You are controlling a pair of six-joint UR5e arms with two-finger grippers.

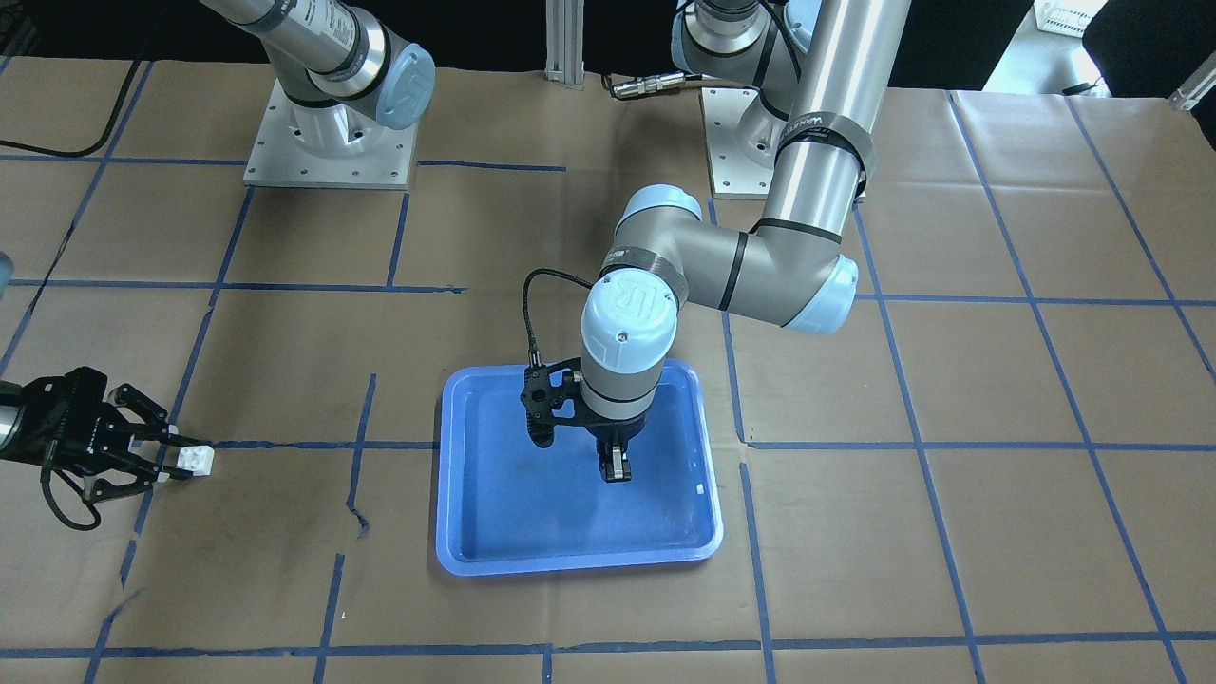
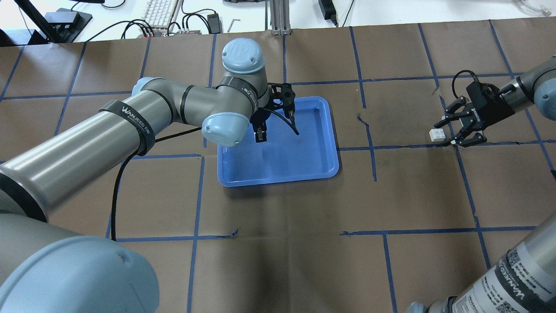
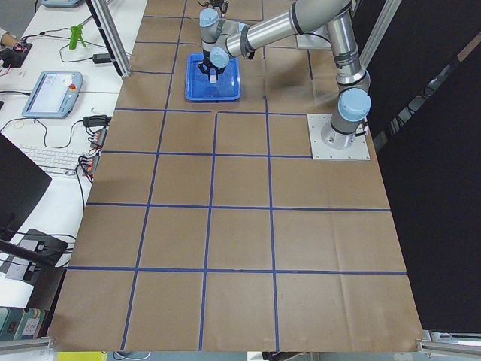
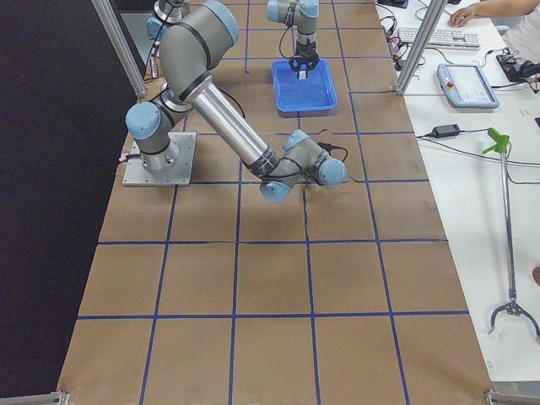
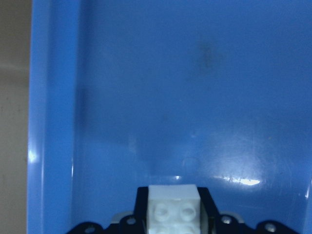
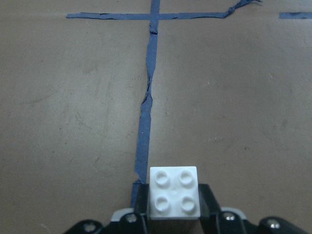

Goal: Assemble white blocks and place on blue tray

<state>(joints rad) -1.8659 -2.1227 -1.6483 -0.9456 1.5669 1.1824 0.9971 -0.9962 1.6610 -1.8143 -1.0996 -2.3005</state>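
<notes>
Brown taped surface (image 1: 950, 532) is being overhung: first white block (image 5: 173, 207) is being clenched by left tool (image 1: 617, 467) over mid-frame blue tray (image 1: 513, 541); second white block (image 6: 174, 197), by right tool (image 1: 176, 458) at lower left.

Left-arm strap (image 2: 132, 124) reads "WANJEED"; joint cap (image 2: 238, 51) shows "UR".

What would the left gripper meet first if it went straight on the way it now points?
The left gripper points down into the blue tray, so the white block it holds would probably touch the tray's bare floor first. How high it hangs is unclear.
</notes>
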